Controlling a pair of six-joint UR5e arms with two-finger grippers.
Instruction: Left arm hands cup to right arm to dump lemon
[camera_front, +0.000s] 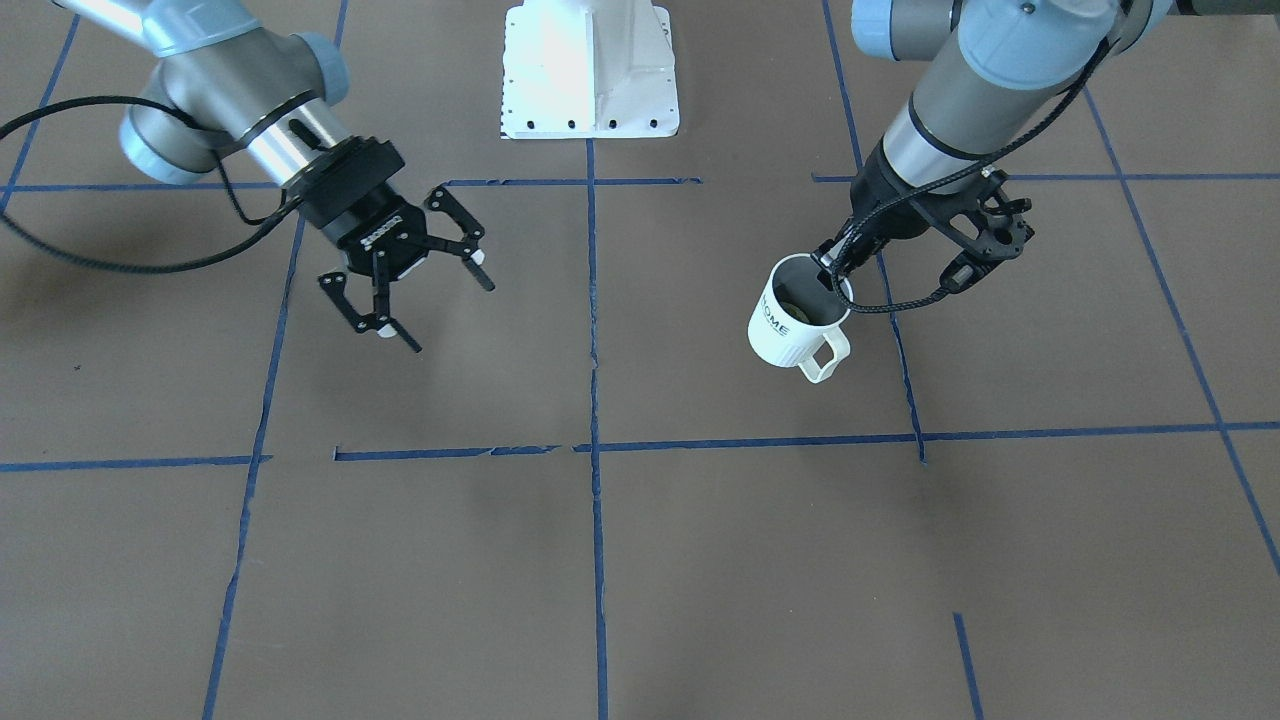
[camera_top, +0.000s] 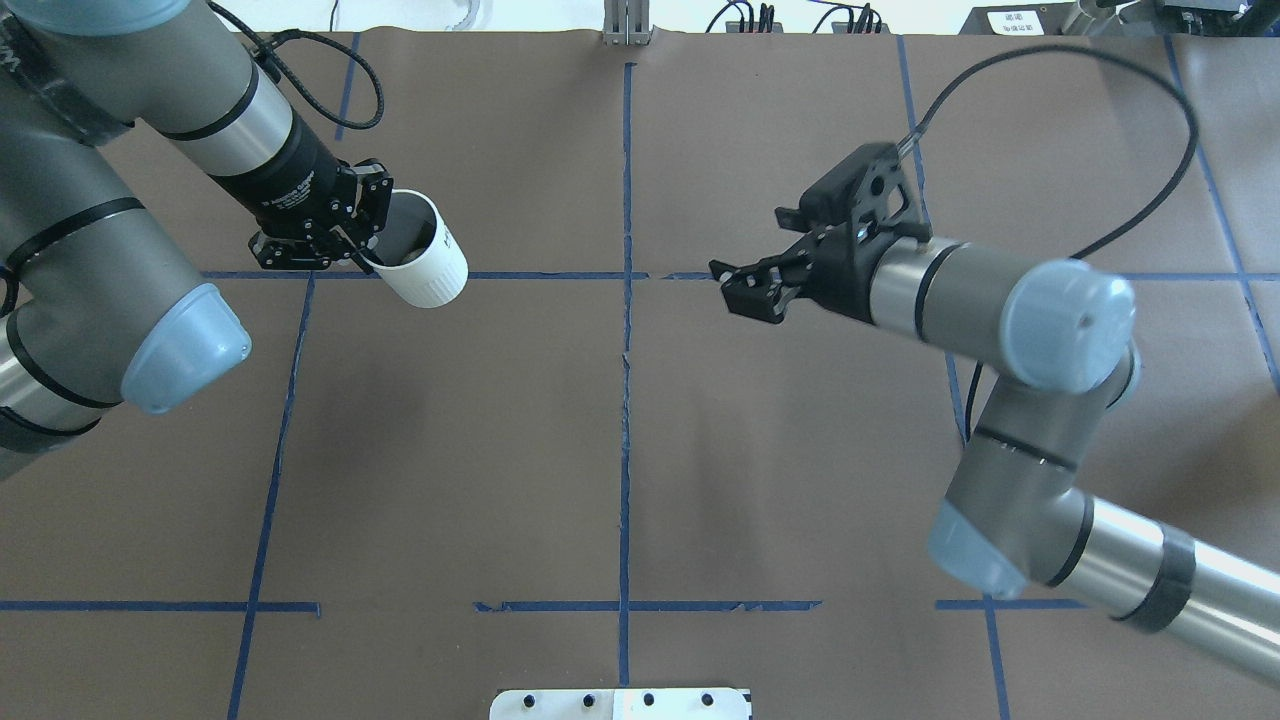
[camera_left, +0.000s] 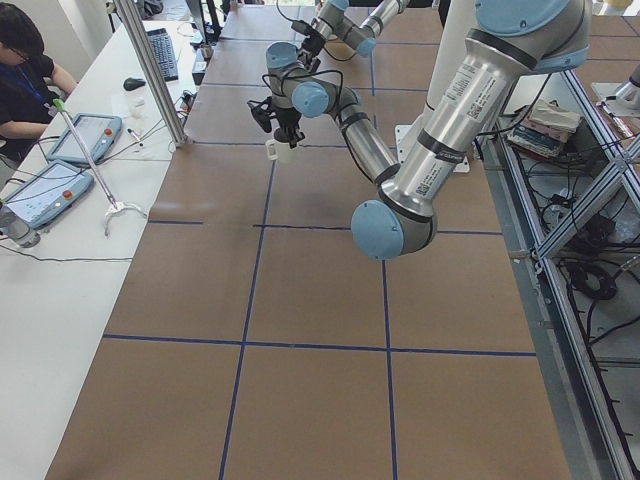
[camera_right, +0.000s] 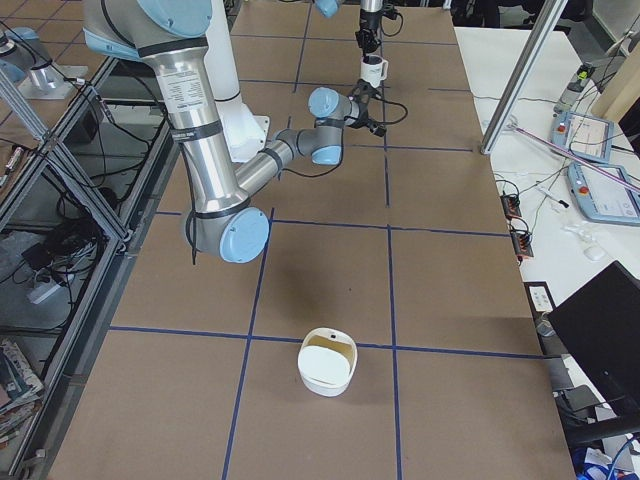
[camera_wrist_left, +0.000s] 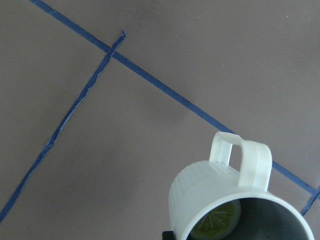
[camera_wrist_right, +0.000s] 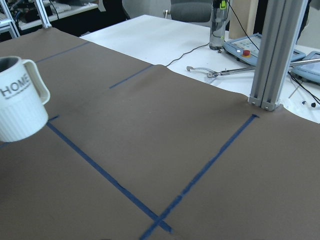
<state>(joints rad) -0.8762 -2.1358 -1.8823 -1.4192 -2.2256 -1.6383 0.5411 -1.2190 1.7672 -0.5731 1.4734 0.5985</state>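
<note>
One camera sits behind my shoulders and looks forward and down on the table (camera_top: 780, 450). Another faces me from across it and looks steeply down, with my white base (camera_front: 590, 70) at its top edge, so my left arm (camera_front: 960, 90) falls on its right. Two more stand far off at the table's ends, looking along it. My left wrist camera peers close over the cup (camera_wrist_left: 200, 190). My right wrist camera looks low across the table. All six catch the cup.

Brown table (camera_front: 700, 560) with blue tape lines (camera_front: 593, 300), white bowl (camera_right: 325, 386), aluminium post (camera_wrist_right: 272, 55), seated operator (camera_left: 25, 75)
</note>
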